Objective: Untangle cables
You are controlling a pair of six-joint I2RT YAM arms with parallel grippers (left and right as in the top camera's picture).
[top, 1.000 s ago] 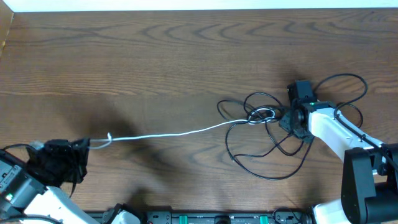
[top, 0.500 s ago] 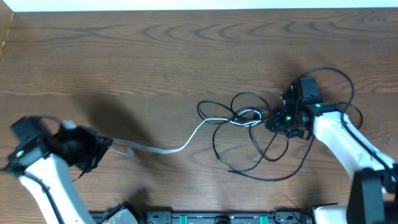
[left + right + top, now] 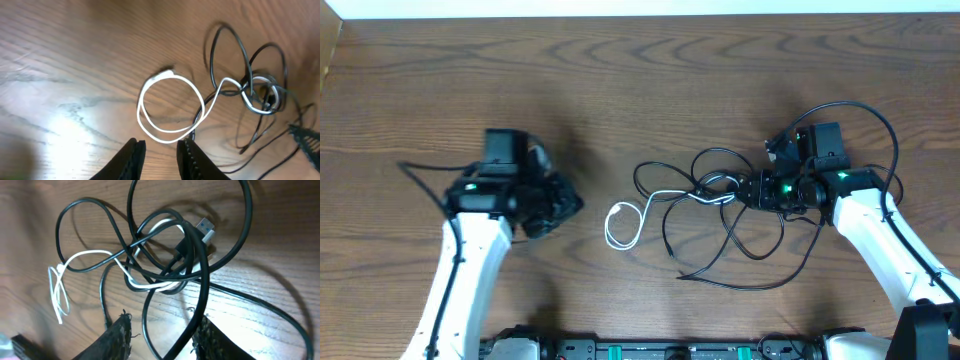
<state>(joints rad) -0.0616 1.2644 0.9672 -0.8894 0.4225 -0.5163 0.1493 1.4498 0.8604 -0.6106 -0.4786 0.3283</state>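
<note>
The white cable (image 3: pixel 620 226) lies slack, curled into a loop (image 3: pixel 139 107) left of centre. Its other end runs right into the tangle of the black cable (image 3: pixel 665 230). My left gripper (image 3: pixel 570 205) hovers just left of the white loop. In the left wrist view its jaws (image 3: pixel 161 150) stand slightly apart with nothing between them. My right gripper (image 3: pixel 752 190) is at the tangle's right side, open (image 3: pixel 162 335). Strands of the black cable (image 3: pixel 205 280) pass through its gap, one against the right finger. A silver plug (image 3: pixel 205 227) lies in the knot, and the white cable (image 3: pixel 85 255) threads through it.
The wooden table ends in a white strip (image 3: pixel 640 8) at the far side. A dark equipment rail (image 3: pixel 670 350) runs along the near edge. Thicker black wires loop behind the right arm (image 3: pixel 880 130).
My left gripper let go of the white cable's end and swung right toward the centre. The taut white cable went slack into a loop. My right gripper opened at the tangle.
</note>
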